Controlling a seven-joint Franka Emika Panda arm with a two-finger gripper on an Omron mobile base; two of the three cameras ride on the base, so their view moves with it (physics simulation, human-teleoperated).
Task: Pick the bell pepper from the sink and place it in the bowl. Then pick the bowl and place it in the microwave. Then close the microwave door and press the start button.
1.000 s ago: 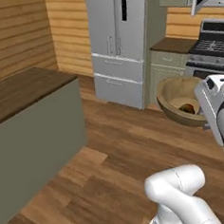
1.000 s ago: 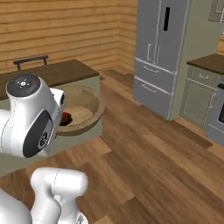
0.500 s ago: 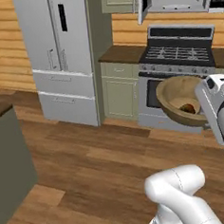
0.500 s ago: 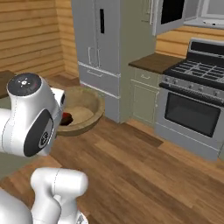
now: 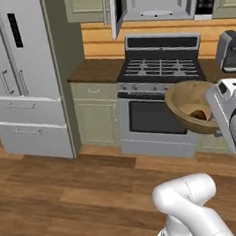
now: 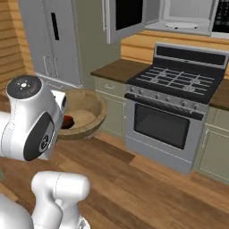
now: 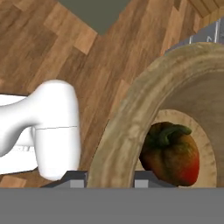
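The round tan-brown wooden bowl (image 5: pixel 191 105) hangs in the air before the steel stove (image 5: pixel 158 94), its rim clamped between the gripper's (image 7: pixel 110 176) jaws. The dark red bell pepper (image 7: pixel 171 154) lies inside it. Above the stove, the grey-silver microwave (image 6: pixel 185 15) stands open, its door (image 6: pixel 124 19) swung left. The fingertips themselves are mostly hidden.

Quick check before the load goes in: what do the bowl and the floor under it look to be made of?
The bowl looks like turned wood with a matte tan finish: mottled grain along the rim, paler inside, where the bell pepper sits. The floor looks like brown wood planks with a low sheen, with staggered board seams showing. It is a rendering, so both are judged on looks alone.
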